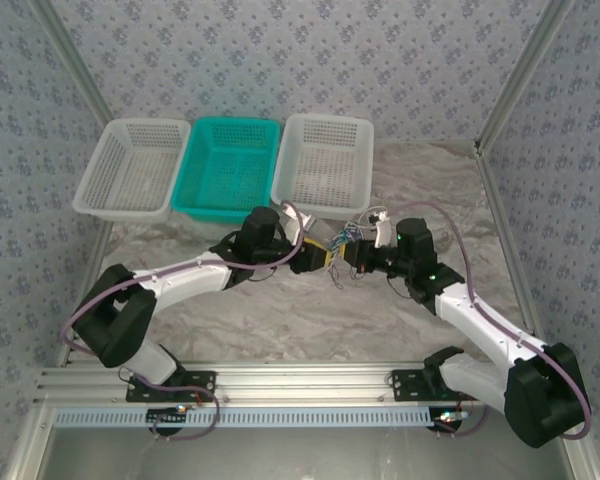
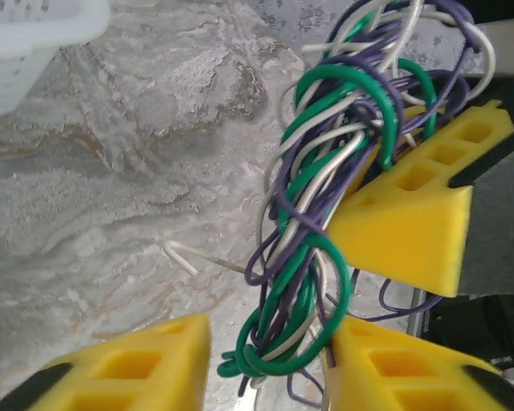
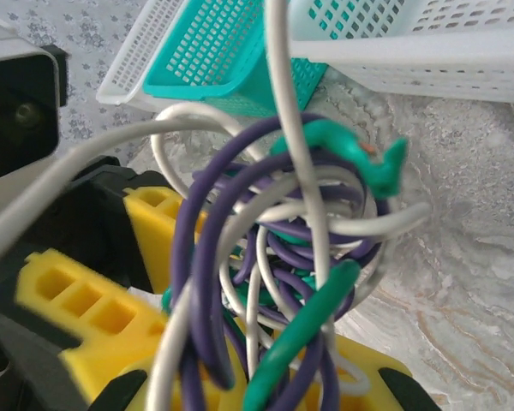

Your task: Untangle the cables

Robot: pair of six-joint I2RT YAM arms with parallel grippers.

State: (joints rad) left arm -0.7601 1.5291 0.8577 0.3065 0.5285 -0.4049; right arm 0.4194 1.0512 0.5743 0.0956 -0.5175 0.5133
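Note:
The cables (image 1: 346, 238) are a tight tangle of thin green, purple and white wires, held above the table between the two arms. My right gripper (image 3: 274, 396) is shut on the cables (image 3: 313, 338), which rise out from between its yellow fingers. My left gripper (image 2: 270, 342) has its jaws apart around the bundle's hanging lower loops (image 2: 308, 257). The wires brush its right finger (image 2: 394, 368) and stand off the left finger (image 2: 146, 364). From the top both grippers meet at the table's middle, left gripper (image 1: 327, 256) and right gripper (image 1: 352, 255).
Three baskets stand in a row at the back: a white basket (image 1: 140, 122), a teal basket (image 1: 235, 121) and another white basket (image 1: 328, 118) just behind the tangle. A loose white wire end (image 2: 184, 255) hangs over the marbled tabletop (image 1: 280, 310).

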